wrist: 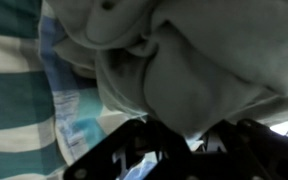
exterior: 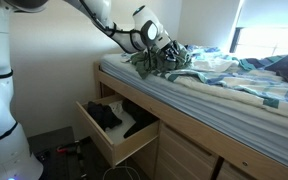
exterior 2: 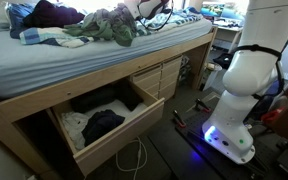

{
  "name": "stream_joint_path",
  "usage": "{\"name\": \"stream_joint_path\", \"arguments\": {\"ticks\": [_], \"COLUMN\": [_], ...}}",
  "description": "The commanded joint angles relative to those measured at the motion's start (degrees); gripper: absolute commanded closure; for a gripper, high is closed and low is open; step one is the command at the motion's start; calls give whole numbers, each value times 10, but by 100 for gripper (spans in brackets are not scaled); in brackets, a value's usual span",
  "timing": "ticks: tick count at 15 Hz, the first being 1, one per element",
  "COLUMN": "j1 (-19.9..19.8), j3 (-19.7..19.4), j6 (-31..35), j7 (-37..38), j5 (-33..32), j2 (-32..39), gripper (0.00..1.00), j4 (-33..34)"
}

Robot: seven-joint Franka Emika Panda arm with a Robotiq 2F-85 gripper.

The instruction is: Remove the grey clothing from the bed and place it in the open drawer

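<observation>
Wrist view, grey clothing (wrist: 184, 70) pressed right against hand (wrist: 179, 145), grip state cannot tell

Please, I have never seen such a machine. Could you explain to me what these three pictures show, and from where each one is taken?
The white machine is a robot arm standing beside a bed. Two pictures come from cameras in the room that look at the bed from different places. The third comes from a camera on the arm's wrist, so it is very close and blurred. At the end of the arm is a gripper with dark fingers. It is down at a crumpled grey garment that lies on the checked bedding. Whether the fingers are shut on the cloth, I cannot tell. Under the bed a drawer stands open, with dark clothes inside.
</observation>
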Motion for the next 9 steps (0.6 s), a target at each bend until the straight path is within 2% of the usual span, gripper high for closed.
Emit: {"name": "stream_joint_path", "arguments": {"ticks": [1,6,9], "j1": [28,43,44], "j3": [-37,-60,-53], "j6": [-39,-71,-83], "j7": [55,85,104], "j5": [-58,-133,-178], "j2": [-27,-93,-140], "gripper": [99,97,97], "j4": [17,12,8]}}
